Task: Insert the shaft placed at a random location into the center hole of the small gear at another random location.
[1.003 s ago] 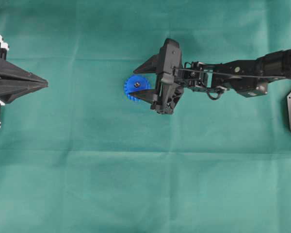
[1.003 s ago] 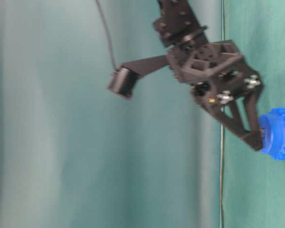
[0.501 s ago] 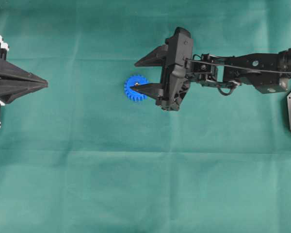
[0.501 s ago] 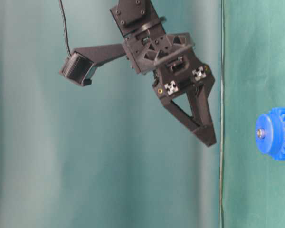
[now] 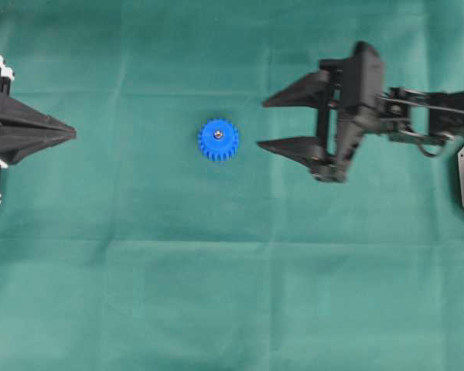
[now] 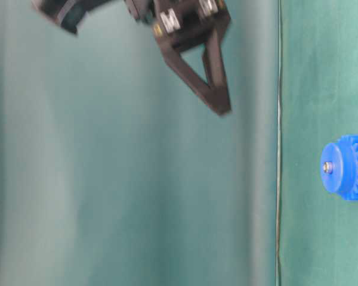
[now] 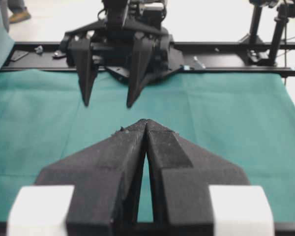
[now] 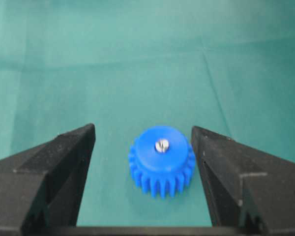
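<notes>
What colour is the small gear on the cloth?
Bright blue. The small gear shows best in the right wrist view.

One small gear (image 5: pixel 217 140), one shaft (image 8: pixel 162 145) seemingly seated, two grippers (image 5: pixel 262 124) (image 5: pixel 73 134).

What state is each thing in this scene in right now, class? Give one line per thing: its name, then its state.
small gear: lying flat on the cloth, hub up, untouched.
shaft: seated in the gear's center hole, only its shiny end showing.
right tool: open, empty, clear of the gear.
left tool: shut, empty, far from the gear.
green cloth: spread flat, faintly creased.
</notes>
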`<action>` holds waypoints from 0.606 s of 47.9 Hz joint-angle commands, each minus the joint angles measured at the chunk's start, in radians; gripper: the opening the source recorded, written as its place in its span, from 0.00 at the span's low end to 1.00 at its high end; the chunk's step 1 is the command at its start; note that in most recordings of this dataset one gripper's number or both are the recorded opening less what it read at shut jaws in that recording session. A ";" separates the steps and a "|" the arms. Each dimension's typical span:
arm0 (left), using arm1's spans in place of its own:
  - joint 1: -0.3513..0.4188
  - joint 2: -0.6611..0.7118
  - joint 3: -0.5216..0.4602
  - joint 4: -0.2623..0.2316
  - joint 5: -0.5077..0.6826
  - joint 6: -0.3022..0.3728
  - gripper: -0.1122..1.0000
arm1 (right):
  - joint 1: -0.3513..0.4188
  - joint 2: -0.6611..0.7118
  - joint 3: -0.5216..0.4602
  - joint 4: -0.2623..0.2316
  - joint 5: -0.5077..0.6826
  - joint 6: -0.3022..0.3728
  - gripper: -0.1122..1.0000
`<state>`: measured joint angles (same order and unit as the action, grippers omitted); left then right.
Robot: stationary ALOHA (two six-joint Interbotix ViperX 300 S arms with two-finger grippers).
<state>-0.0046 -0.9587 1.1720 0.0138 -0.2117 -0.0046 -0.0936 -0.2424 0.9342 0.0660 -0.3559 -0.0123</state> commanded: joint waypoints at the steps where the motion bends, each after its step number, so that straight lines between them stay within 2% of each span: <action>1: -0.002 0.006 -0.015 0.003 -0.003 -0.002 0.10 | 0.003 -0.077 0.032 0.003 0.005 0.021 0.81; 16: 0.000 0.006 -0.015 0.003 0.002 -0.002 0.10 | 0.003 -0.256 0.144 0.003 0.043 0.021 0.81; 29: 0.000 0.006 -0.015 0.003 0.002 -0.002 0.10 | 0.003 -0.301 0.166 0.002 0.057 0.020 0.81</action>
<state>-0.0046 -0.9587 1.1704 0.0138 -0.2056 -0.0046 -0.0936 -0.5384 1.1106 0.0660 -0.3037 -0.0123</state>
